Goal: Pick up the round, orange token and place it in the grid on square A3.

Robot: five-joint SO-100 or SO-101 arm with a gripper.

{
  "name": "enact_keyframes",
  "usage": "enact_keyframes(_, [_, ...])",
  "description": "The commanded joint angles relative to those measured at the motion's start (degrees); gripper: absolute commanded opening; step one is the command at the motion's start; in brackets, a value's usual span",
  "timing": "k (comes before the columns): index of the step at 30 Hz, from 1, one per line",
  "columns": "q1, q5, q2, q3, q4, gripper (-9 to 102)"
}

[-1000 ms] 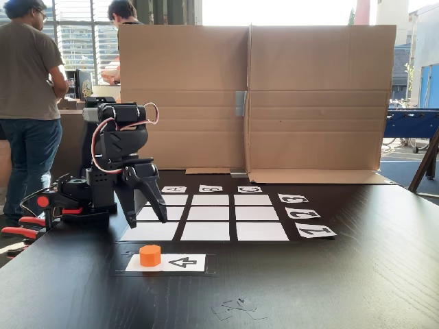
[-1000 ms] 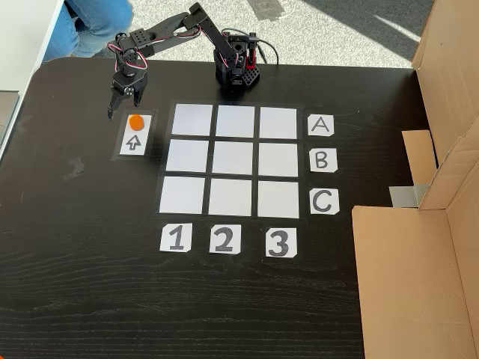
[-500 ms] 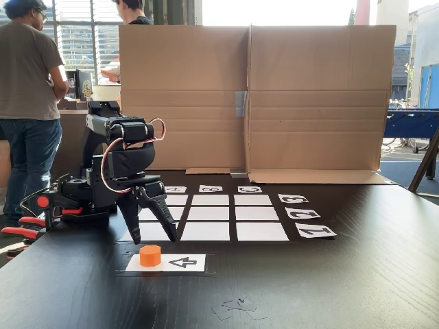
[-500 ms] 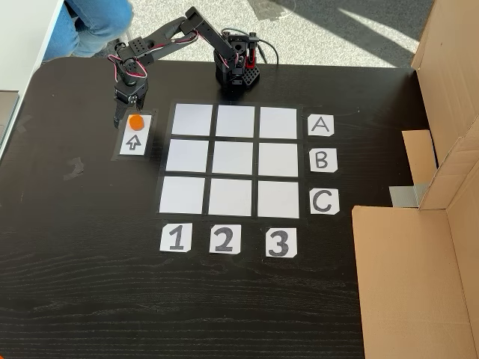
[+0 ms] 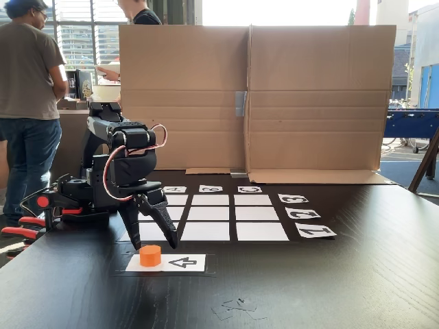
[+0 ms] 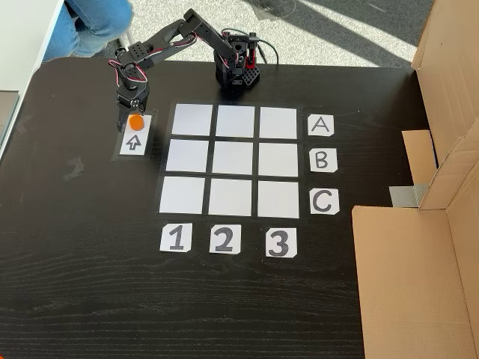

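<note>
The round, orange token (image 5: 150, 256) (image 6: 135, 121) sits on the end of a white arrow card (image 5: 180, 262) (image 6: 133, 140), beside the grid (image 5: 213, 214) (image 6: 232, 159). My gripper (image 5: 154, 245) (image 6: 127, 122) is open and points down, low over the card. Its two dark fingers straddle the spot just behind the token without touching it. Square A3 (image 6: 278, 122) is the corner cell in line with labels A and 3. In the fixed view from table height, square A3 (image 5: 177, 199) is the far left cell, partly behind the arm.
The arm's base (image 6: 236, 69) stands at the table edge beside row A. A tall cardboard wall (image 5: 254, 96) (image 6: 441, 149) closes off the grid's side beyond the letter labels. Two people (image 5: 27, 82) stand behind the table. Red-handled tools (image 5: 20, 229) lie near the base.
The gripper has swung toward the arrow card and come down, from above and beside the token to low around it. The token has not moved.
</note>
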Motion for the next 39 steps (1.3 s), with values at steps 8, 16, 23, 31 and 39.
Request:
enact_keyframes(8, [-0.8,-0.9,-0.7,0.3,-1.4,40])
enact_keyframes(16, [-1.1,-1.8,-1.1,2.3,-3.3,-1])
enact_keyframes(23, [-0.7,-1.8,-0.9,2.3,-4.0,-1])
enact_keyframes(31, [1.3,-1.8,7.4,6.2,-12.0,-1])
enact_keyframes(39, [1.3,-9.9,24.9,20.7,-13.4,-1])
